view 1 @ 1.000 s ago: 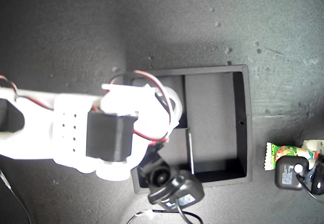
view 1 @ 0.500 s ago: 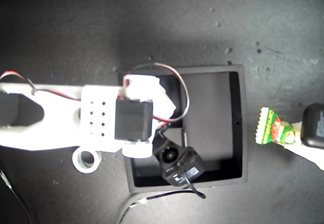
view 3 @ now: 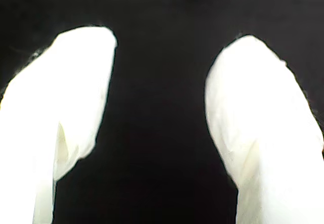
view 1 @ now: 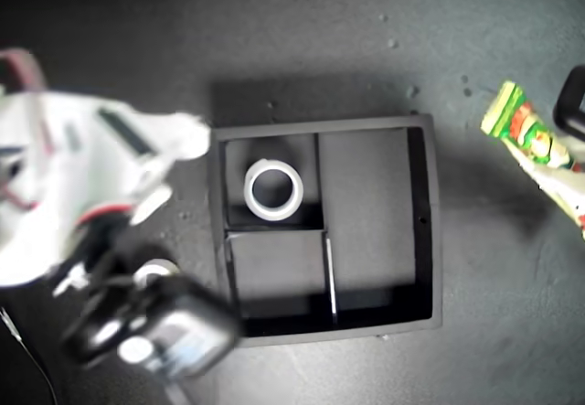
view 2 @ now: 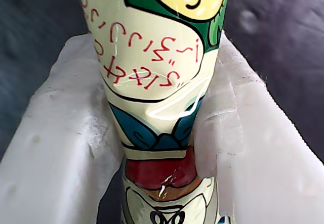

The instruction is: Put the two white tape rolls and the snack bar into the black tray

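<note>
First wrist view: first gripper (view 2: 162,133) pinches bar (view 2: 157,57); lower it lengthwise into tray's (view 1: 435,213) long slot. Second gripper (view 3: 157,123) spread, empty.

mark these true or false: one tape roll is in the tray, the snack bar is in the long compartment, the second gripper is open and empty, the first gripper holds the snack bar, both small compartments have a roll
1. One white tape roll lies in a small compartment of the black tray. True.
2. The snack bar lies in the long compartment. False: it is outside the tray, near the exterior view's right edge.
3. My second gripper is open with nothing between its fingers. True.
4. My first gripper holds the snack bar. True: the first wrist view shows the wrapper pinched between the fingers.
5. Both small compartments hold a roll. False: the other small compartment is empty; a second tape roll shows outside the tray, partly hidden by an arm.
</note>
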Controlling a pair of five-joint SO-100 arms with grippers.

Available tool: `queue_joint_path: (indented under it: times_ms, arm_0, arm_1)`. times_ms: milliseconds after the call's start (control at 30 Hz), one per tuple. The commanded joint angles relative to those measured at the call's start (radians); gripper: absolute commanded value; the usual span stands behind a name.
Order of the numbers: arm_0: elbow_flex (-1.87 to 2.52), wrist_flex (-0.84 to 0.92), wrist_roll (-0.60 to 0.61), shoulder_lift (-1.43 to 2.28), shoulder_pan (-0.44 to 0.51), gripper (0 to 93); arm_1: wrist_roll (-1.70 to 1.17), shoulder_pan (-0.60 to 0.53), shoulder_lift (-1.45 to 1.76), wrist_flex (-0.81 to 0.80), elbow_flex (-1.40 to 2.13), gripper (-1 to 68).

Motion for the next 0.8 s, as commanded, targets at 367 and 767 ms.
queue_joint_path:
  times_ms: [367, 767]
  arm_0:
    - [0.897, -0.715, -0.443, 0.302, 0.485, 11.2]
    - [1.011, -0.966, -0.396, 0.152, 0.474, 10.7]
  arm_1:
    - [-1.692, -0.083, -0.018, -0.236, -0.307, -0.6]
    - [-1.845, -0.267, -0.888, 0.451, -1.434, -0.6]
